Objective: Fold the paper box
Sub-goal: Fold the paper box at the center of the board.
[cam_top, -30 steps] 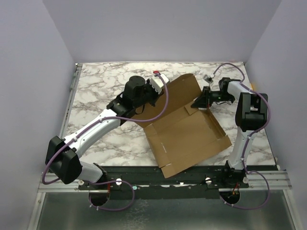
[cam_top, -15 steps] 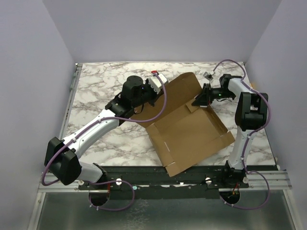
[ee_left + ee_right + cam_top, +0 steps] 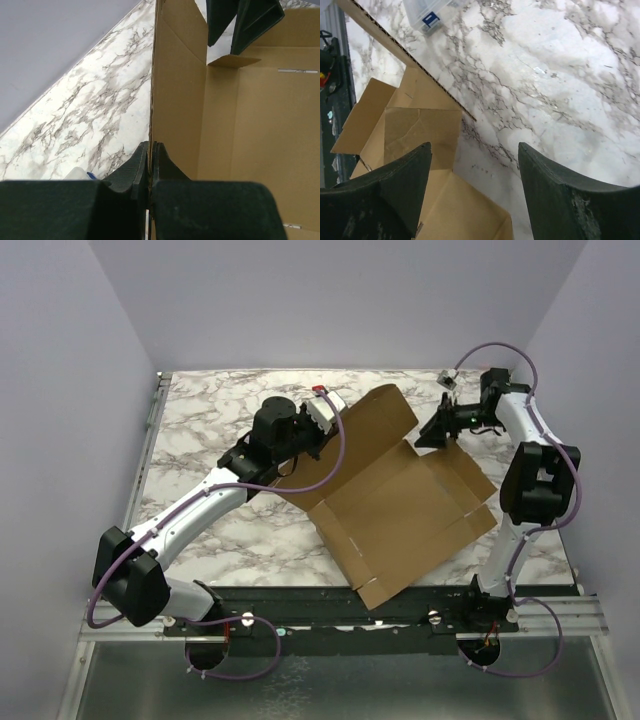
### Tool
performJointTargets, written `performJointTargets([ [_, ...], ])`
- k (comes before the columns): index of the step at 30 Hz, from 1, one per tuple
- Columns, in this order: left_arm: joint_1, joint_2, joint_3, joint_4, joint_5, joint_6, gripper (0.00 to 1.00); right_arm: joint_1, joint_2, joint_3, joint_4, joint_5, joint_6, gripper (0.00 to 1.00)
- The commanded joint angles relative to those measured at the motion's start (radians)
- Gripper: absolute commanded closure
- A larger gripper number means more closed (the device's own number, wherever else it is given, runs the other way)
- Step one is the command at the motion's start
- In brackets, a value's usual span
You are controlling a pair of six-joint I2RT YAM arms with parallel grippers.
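A: Your brown die-cut cardboard box (image 3: 400, 510) lies opened out at the middle-right of the white marble table (image 3: 200, 410). Its base is flat and the long far panel is lifted on its crease, so I'd judge you're raising the walls, not closing the lid yet

B: Agreed, and your left gripper (image 3: 151, 150) is the anchor here. Its jaws are pinched tight on the edge of that lifted panel. Hold the panel square to the base and don't twist it, because thin board will kink where the pads bite

A: Your right gripper (image 3: 432, 435) hovers over the far right corner with its jaws spread wide and nothing between them. The small folded corner tab (image 3: 422, 127) sits just beside one finger in the right wrist view

B: So come down on the tab's free edge, not across its crease. Close only once both fingers straddle the board, then turn the tab inward along the slit so the side wall can rise against it

A: Watch the small clear plastic case (image 3: 427, 15) beyond the lifted panel. It looks close enough that a hard push outward could knock it, so fold towards the base
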Motion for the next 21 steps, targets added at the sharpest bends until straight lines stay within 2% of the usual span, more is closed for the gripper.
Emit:
performJointTargets([
  [1,0.003,-0.013,0.038,0.003,-0.018,0.014,1.00,-0.039,-0.039,0.008,0.067,0.057,0.095,0.26],
  [8,0.004,-0.001,0.081,-0.044,-0.037,0.039,1.00,-0.048,-0.088,0.042,0.111,0.077,0.161,0.26],
  [13,0.000,0.057,0.197,-0.148,-0.086,0.048,1.00,-0.078,-0.105,0.068,0.150,0.156,0.253,0.22],
  [17,-0.012,0.098,0.264,-0.215,-0.133,0.051,1.00,-0.091,-0.123,-0.007,0.108,0.240,0.195,0.21],
  [21,-0.034,0.141,0.318,-0.270,-0.190,0.069,1.00,-0.107,-0.183,-0.129,0.139,0.326,0.183,0.21],
])
